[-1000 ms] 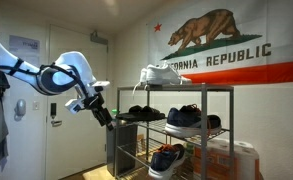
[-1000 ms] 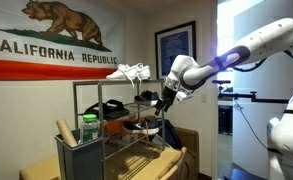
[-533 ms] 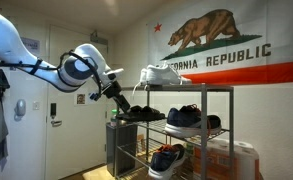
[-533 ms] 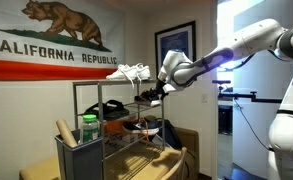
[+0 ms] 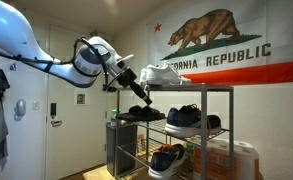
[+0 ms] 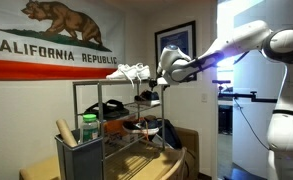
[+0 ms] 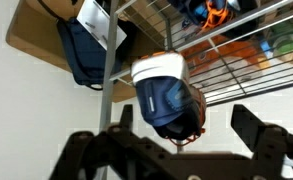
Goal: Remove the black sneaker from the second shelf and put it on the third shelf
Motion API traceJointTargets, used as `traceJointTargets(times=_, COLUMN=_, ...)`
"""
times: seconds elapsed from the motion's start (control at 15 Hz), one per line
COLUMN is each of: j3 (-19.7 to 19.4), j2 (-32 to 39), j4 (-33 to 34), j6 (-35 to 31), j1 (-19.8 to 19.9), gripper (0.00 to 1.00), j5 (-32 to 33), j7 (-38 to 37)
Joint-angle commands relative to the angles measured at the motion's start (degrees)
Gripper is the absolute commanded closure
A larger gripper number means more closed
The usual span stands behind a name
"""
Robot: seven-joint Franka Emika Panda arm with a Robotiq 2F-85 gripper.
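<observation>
The black sneaker point(image 5: 184, 117) sits on the second shelf point(image 5: 214, 130) of the grey rack; it also shows in an exterior view point(image 6: 111, 107). The third shelf point(image 5: 191, 168) holds a dark sneaker with orange lining point(image 5: 166, 157). My gripper point(image 5: 136, 90) is open and empty at the rack's near end, just under the top tier, apart from the black sneaker; it also shows in an exterior view point(image 6: 156, 90). In the wrist view my gripper point(image 7: 184, 115) hangs open above a blue, orange-lined sneaker point(image 7: 166, 92) lying below on wire grid.
A white sneaker point(image 5: 161, 72) lies on the top tier. Flat black shoes point(image 5: 141, 113) sit on the second shelf farthest from my gripper. A blue bag point(image 7: 81, 50) lies beside the rack. A grey bin point(image 5: 231, 160) stands at the far end.
My arm has risen and swung toward the rack, from beside the middle tier up to just under the top tier. The gripper stays open and the shoes have not moved.
</observation>
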State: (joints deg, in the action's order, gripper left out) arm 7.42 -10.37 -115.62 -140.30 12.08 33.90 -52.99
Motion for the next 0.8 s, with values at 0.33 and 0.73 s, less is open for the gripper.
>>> traceJointTargets(times=0.33, j3=-4.1, j2=6.1, j4=10.5, j6=7.8, j1=-2.5, gripper=0.0, j5=11.2, j7=-14.5)
traceJointTargets(times=0.73, j3=-6.0, j2=5.8, j4=9.1, j6=6.4, j1=-4.2, gripper=0.0, j5=9.5, j7=-12.2)
